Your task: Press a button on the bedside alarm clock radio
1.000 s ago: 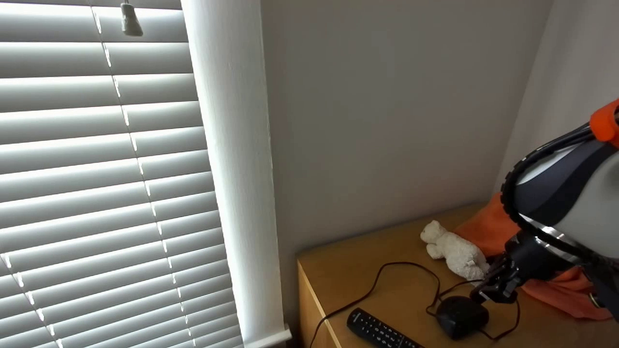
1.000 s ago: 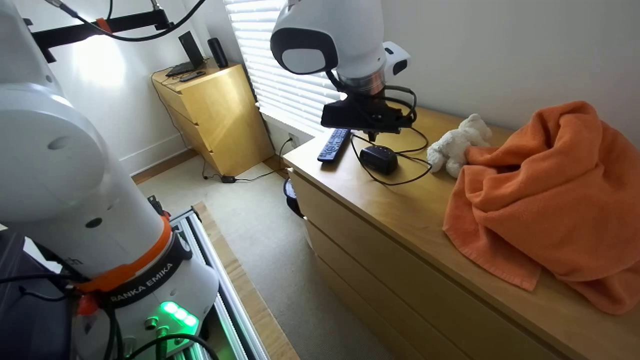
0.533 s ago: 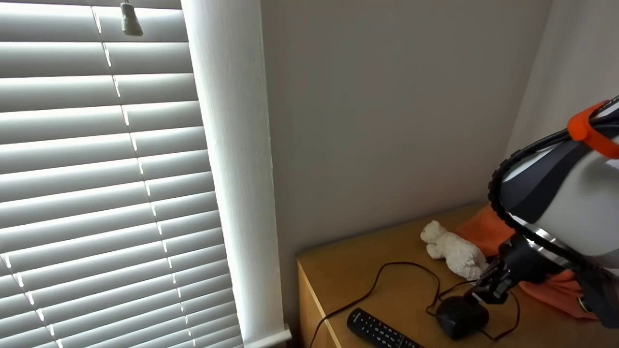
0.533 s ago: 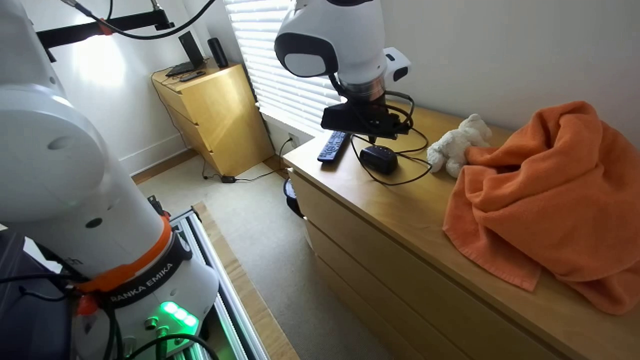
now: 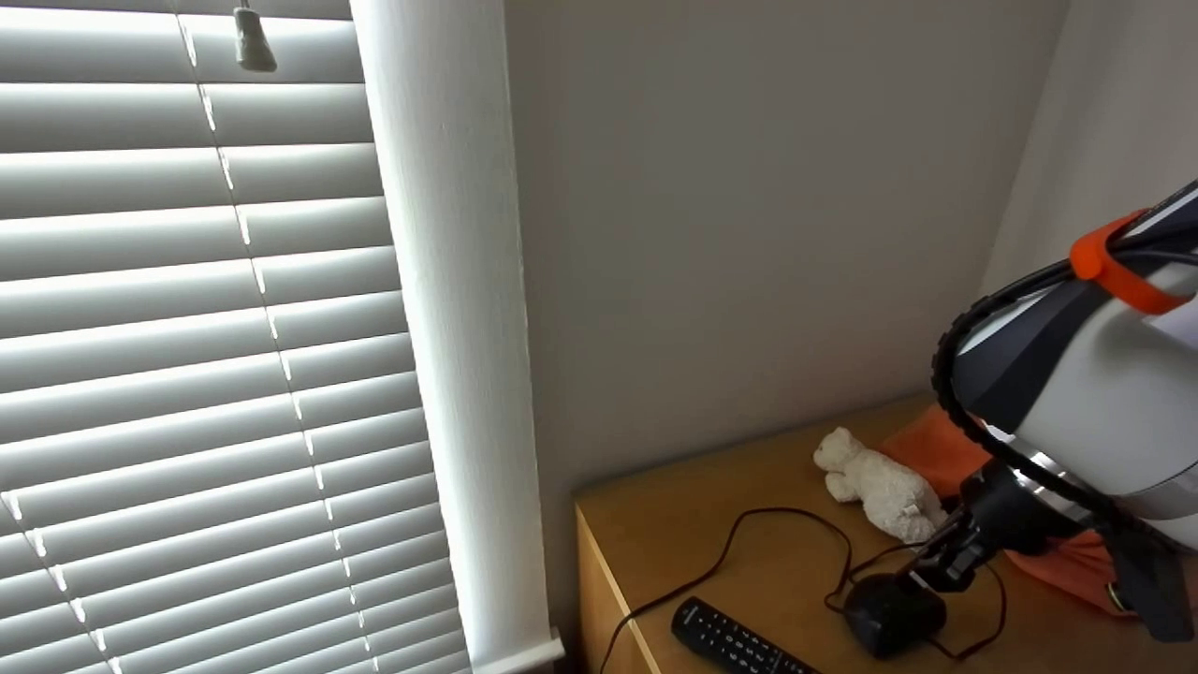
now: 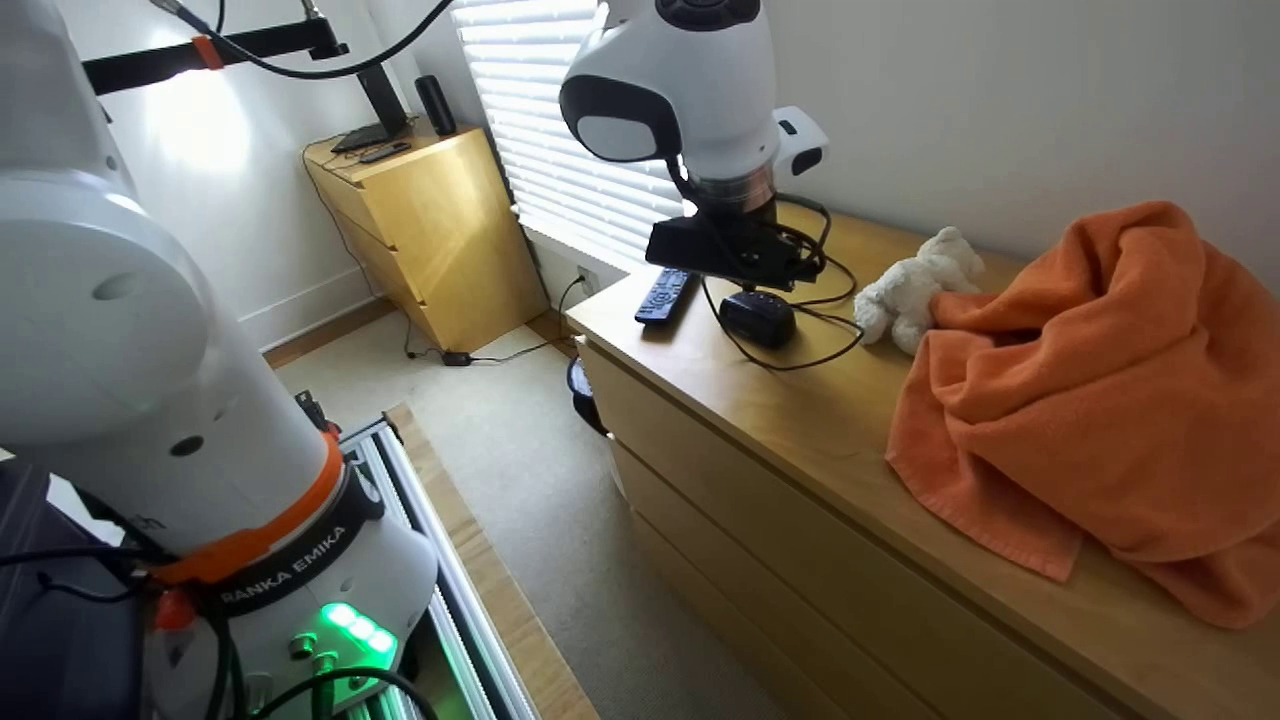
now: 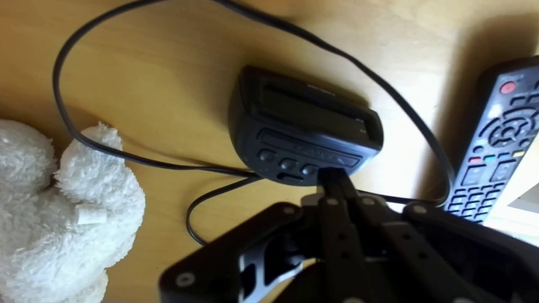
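The bedside alarm clock radio is black and rounded, with a dark display, a long bar and a row of small round buttons on its top. It stands on the wooden dresser and shows in both exterior views. A thin black cord loops round it. My gripper is shut and empty, its fingertips together. In the wrist view the tips overlap the clock's near right edge, beside the rightmost visible round button, and may hide another. In the exterior views the tips are at the clock's top; contact cannot be told.
A black remote lies beside the clock. A white plush toy lies on the opposite side. An orange cloth is heaped further along the dresser. The wall runs behind, and window blinds are at the dresser's end.
My gripper has moved down and a little toward the clock, from just above it to its top. It has stayed shut. The clock, remote and toy have not moved.
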